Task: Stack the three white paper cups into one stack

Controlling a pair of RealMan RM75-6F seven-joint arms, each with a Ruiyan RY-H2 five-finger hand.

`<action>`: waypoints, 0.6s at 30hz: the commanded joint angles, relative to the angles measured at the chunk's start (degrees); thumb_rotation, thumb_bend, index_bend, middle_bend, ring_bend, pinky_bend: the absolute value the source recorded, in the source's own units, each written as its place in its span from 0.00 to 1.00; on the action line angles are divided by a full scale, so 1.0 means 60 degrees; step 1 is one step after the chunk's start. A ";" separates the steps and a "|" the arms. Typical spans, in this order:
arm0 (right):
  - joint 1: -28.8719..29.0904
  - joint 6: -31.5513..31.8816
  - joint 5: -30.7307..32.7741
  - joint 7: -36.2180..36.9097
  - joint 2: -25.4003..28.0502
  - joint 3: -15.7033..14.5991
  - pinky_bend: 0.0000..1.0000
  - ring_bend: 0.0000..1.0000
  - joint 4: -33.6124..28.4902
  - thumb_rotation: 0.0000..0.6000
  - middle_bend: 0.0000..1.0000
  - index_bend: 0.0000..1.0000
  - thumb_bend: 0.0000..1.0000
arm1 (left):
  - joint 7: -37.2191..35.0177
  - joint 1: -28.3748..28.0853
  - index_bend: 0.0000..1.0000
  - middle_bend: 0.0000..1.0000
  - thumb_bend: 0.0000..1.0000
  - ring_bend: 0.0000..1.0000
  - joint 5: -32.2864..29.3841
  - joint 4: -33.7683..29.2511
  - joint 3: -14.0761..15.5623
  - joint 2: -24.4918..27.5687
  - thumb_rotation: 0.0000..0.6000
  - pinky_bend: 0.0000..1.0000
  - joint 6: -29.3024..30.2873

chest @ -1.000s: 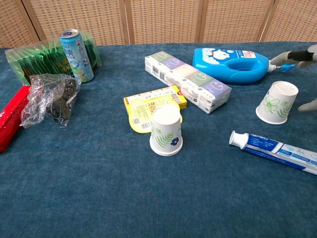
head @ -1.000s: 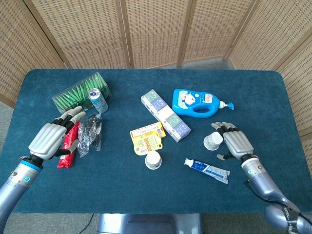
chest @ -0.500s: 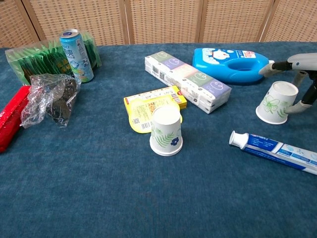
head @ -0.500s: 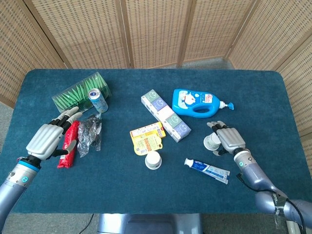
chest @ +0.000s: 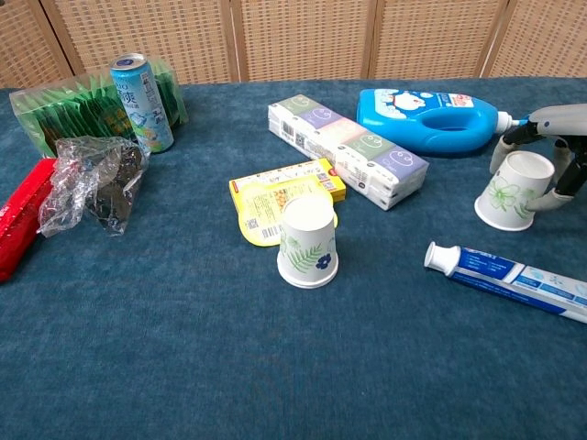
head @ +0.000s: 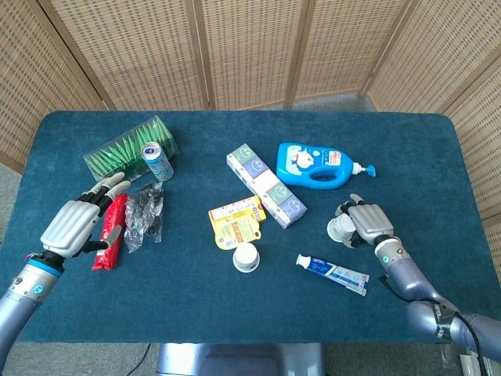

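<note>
Nothing stacked yet: only two white floral paper cups visible, third unseen. Right hand (head: 368,222) wraps fingers around the right-centre cup (chest: 512,190), still on the tabletop; other upside-down cup (chest: 307,239) centre. Left hand (head: 76,222) open, far left

On the blue-carpeted surface (head: 235,313), an upside-down white paper cup (head: 246,257) is placed before a yellow card packet (head: 237,222); a white toothpaste tube (head: 333,272) is laid to its right, before a second, tilted white paper cup (head: 341,228).
</note>
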 commanded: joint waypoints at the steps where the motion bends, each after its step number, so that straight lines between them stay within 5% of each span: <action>1: 0.0031 -0.0016 0.0015 0.0024 -0.0004 -0.0020 0.54 0.07 0.0019 1.00 0.30 0.34 0.29 | 0.0005 0.0018 0.06 0.00 0.51 0.00 0.0012 0.0006 -0.0015 -0.0001 1.00 0.22 -0.0015; 18: 0.0087 0.0320 0.0085 -0.0050 0.0425 -0.0202 0.64 0.14 -0.0635 1.00 0.36 0.40 0.31 | 0.0004 0.0085 0.05 0.00 0.51 0.00 0.0031 0.0080 -0.0201 -0.0040 1.00 0.23 -0.0197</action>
